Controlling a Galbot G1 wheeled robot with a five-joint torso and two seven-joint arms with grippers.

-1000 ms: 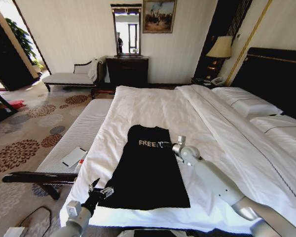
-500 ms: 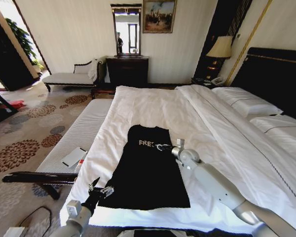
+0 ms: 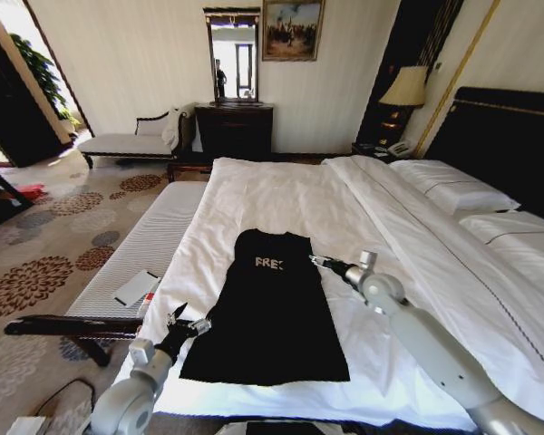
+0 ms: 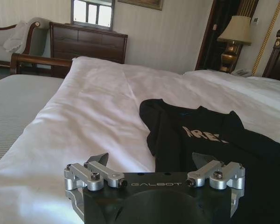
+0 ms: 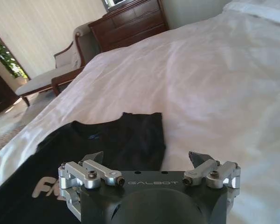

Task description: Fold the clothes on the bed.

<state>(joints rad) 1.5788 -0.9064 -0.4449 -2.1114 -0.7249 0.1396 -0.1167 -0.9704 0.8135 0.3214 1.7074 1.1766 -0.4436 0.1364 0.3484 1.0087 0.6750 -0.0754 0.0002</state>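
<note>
The black top (image 3: 270, 313) lay flat near the bed's (image 3: 281, 195) foot edge, white sheet open all around. The left gripper (image 3: 186, 323) (fingers apart) hovered at its left hem corner; the right gripper (image 3: 321, 263), fingers apart, hung just beside its right shoulder.

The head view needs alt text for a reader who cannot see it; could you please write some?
A black sleeveless top lies flat on a white bed. The open left tool hovers at its lower left corner, and the open right tool hovers beside its upper right edge.
</note>
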